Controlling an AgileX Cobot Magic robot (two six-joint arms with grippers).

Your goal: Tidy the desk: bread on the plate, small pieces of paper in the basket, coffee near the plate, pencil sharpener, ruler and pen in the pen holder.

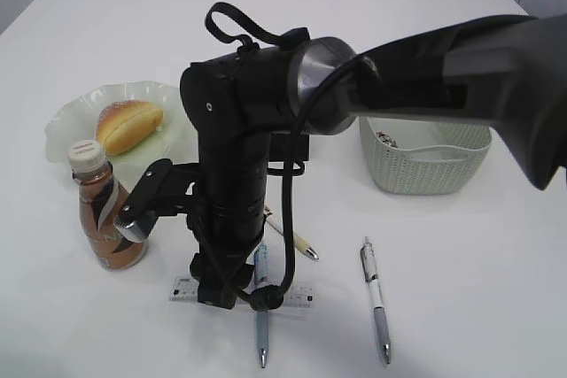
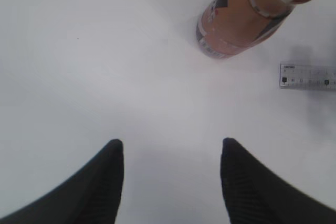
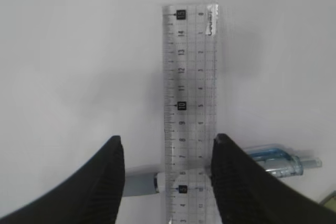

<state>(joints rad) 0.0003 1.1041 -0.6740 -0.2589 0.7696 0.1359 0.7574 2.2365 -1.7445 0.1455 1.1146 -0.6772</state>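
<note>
My right gripper [image 3: 168, 139] is open and low over the clear ruler [image 3: 190, 93]. One finger is above the ruler's right edge; the other stands apart on the left. A blue pen [image 3: 273, 160] lies crosswise under the ruler. In the exterior view the right arm reaches down toward the ruler [image 1: 301, 295], beside the blue pen [image 1: 260, 325]. My left gripper [image 2: 171, 142] is open over bare desk, with the coffee [image 2: 236, 24] and the ruler's end [image 2: 307, 76] ahead of it. The bread [image 1: 129, 124] lies on the plate [image 1: 71, 126], and the coffee [image 1: 104, 210] stands just in front. The pencil sharpener is out of view.
The basket [image 1: 425, 165] stands at the right with small bits inside. A silver pen [image 1: 376, 298] and a short pale pen [image 1: 297, 241] lie on the desk [image 1: 478, 289]. A black shape [image 1: 297, 155] behind the arm may be the pen holder, mostly hidden.
</note>
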